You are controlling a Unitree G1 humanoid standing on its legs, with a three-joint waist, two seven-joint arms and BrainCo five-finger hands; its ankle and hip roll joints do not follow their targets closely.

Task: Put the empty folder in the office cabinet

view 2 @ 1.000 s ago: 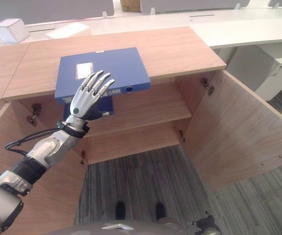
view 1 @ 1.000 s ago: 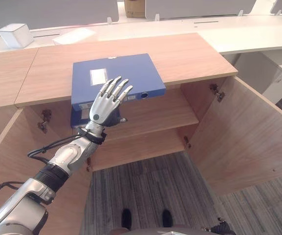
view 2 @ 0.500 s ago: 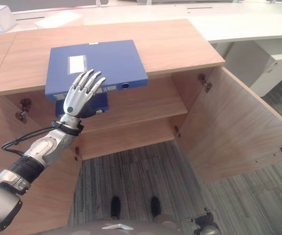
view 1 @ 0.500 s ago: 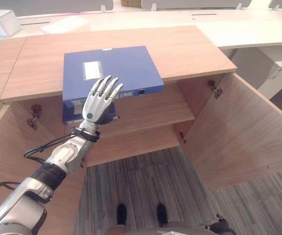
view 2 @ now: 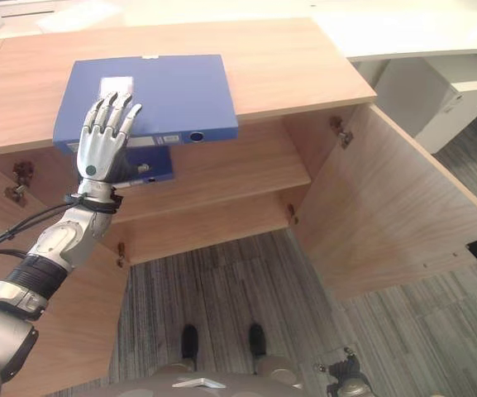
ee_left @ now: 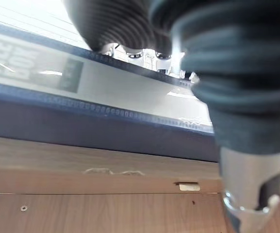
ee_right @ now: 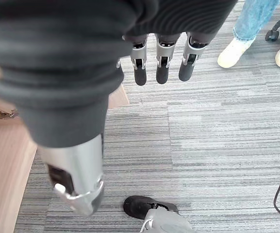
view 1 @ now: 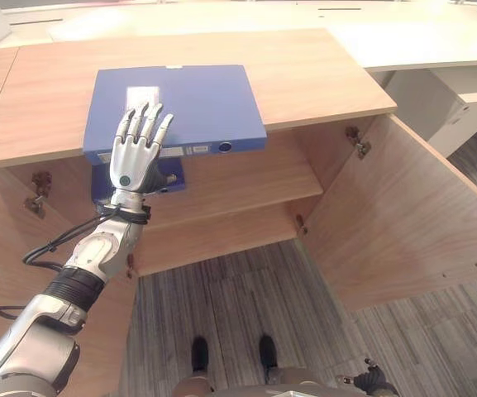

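Cabinet (view 1: pixel 246 178): I see it open below the wooden top, doors swung wide, one shelf inside.
Door (view 1: pixel 403 223): the right-hand door stands out toward me, hinges on its inner edge.
Folder (view 1: pixel 193 103): blue, lying flat on the cabinet's top, its spine hanging just over the front edge; a white label sits on its cover.
Second folder (view 2: pixel 151 165): I make out a blue one on the shelf, directly under the first.
Left hand (view 1: pixel 136 153): raised in front of the folder's spine, fingers straight and spread over its near left corner, gripping nothing.
Right hand (ee_right: pixel 161 58): hanging low over grey carpet, fingers relaxed and empty.
Person: shoes (ee_right: pixel 232 53) and jeans show beyond my right hand.
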